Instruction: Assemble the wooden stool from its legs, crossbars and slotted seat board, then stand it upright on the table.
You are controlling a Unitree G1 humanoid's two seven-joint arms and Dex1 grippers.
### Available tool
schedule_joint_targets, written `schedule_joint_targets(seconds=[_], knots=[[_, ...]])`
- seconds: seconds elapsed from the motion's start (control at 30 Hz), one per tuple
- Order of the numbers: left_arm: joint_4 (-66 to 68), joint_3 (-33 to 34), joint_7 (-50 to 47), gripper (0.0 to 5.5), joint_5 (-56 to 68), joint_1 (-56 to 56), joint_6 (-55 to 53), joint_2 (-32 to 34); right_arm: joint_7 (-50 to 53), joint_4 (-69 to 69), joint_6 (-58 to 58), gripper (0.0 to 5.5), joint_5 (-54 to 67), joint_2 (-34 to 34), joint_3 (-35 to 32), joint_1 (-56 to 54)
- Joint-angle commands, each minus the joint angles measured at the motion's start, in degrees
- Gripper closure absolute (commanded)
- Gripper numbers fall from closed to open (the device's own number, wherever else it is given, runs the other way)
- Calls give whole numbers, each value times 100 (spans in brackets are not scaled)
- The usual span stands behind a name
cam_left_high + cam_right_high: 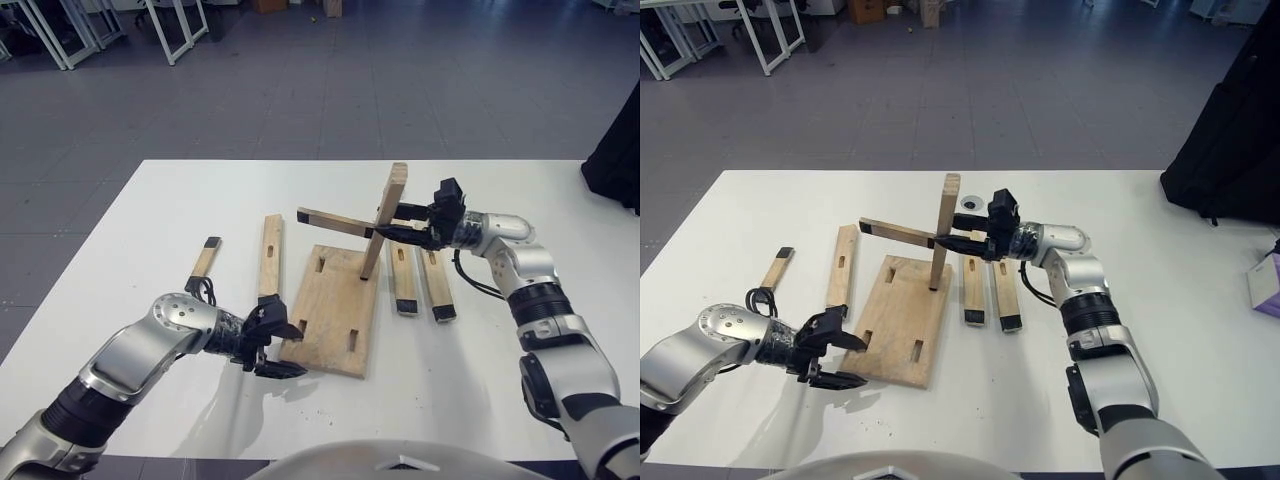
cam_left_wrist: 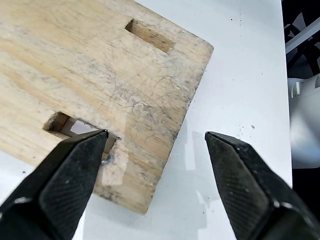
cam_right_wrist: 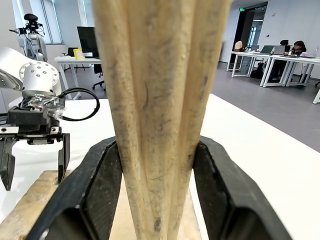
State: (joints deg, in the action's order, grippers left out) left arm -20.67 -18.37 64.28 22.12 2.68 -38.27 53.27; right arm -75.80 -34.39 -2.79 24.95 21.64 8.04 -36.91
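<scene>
The slotted seat board (image 1: 335, 300) lies flat on the white table. A wooden leg (image 1: 388, 210) stands tilted with its lower end at the board's far right slot, and a crossbar (image 1: 333, 223) sticks out of it to the left. My right gripper (image 1: 402, 226) is shut on this leg about halfway up; the right wrist view shows the leg (image 3: 160, 100) pinched between both fingers. My left gripper (image 1: 275, 346) is open at the board's near left corner, its fingertips (image 2: 75, 165) either side of the corner (image 2: 150, 165), by a slot (image 2: 60, 122).
One loose leg (image 1: 270, 255) lies left of the board and a short dark-tipped piece (image 1: 205, 258) farther left. Two more legs (image 1: 403, 278) (image 1: 436, 285) lie to the right of the board. The table's right part and near edge (image 1: 470, 420) are bare.
</scene>
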Motion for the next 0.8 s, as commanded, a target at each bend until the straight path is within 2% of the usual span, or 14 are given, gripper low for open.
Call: schedule_joint_targets(seconds=[0.03, 0.27, 0.33, 0.47, 0.57, 0.7, 0.8], knots=[[166, -402, -135, 190, -239, -232, -143, -153, 150, -628, -292, 350, -881, 216, 488, 446], [256, -410, -136, 190, -263, -239, -69, -186, 184, -604, -766, 350, -690, 170, 476, 276], [291, -415, -128, 190, -286, -249, -38, -200, 356, -642, -950, 303, -620, 134, 381, 194], [348, -400, -139, 190, -314, -331, 35, -216, 385, -136, -1716, 232, -185, 54, -55, 277], [356, -373, -134, 190, -306, -337, 59, -192, 582, 582, -1900, 169, -58, 184, -347, 764], [338, -309, -129, 190, -291, -396, 81, -116, 1015, 2118, -2264, 169, 586, 247, -1052, 1213], [301, -298, -131, 190, -287, -420, 66, -96, 1652, 2999, -2662, 169, 1390, 113, -1750, 831]])
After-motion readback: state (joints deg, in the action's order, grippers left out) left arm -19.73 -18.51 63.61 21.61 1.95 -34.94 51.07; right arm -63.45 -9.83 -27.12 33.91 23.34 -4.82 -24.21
